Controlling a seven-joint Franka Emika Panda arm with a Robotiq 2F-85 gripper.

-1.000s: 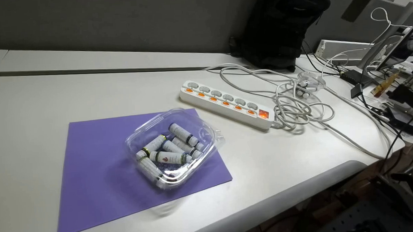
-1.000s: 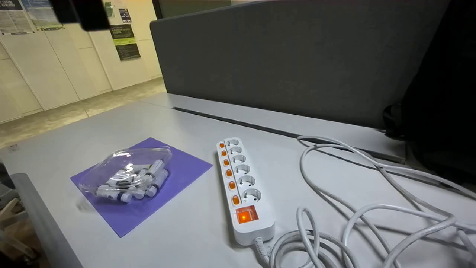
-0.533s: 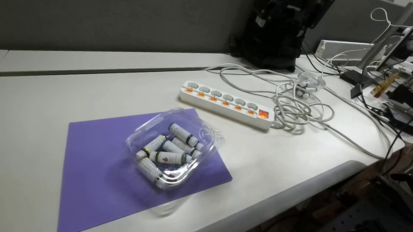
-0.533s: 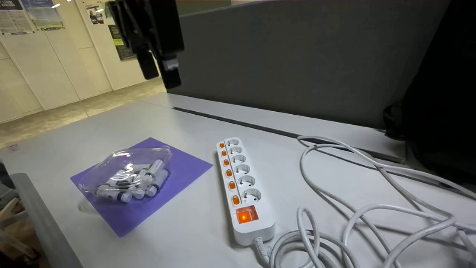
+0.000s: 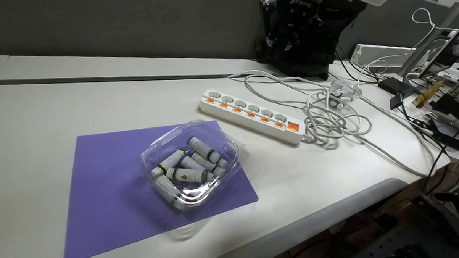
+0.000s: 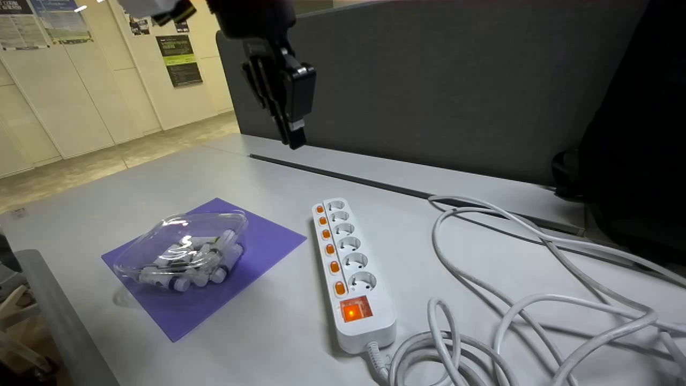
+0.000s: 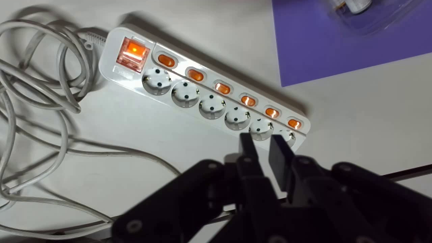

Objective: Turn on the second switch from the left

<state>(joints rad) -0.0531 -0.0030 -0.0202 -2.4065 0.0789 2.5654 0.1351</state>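
A white power strip (image 5: 248,124) lies on the desk, with a row of orange switches beside its sockets. Counted from the left in an exterior view, the second switch (image 5: 223,105) is near the end away from the cable; the same switch (image 7: 272,113) appears towards the right in the wrist view. Whether it is on cannot be told. The large main switch (image 6: 356,309) glows. My gripper (image 6: 292,142) hangs in the air above the desk, apart from the strip. In the wrist view the gripper (image 7: 262,136) has a narrow gap between its fingers, with nothing in it.
A clear plastic box (image 5: 192,164) of small bottles sits on a purple sheet (image 5: 102,194) near the strip. White cables (image 5: 328,119) coil at the strip's cable end. A black backpack (image 5: 310,38) leans against the grey partition (image 6: 429,91).
My gripper has come down into view and moved towards the power strip. Its fingers have drawn closer together. The strip, box and purple sheet have stayed in place.
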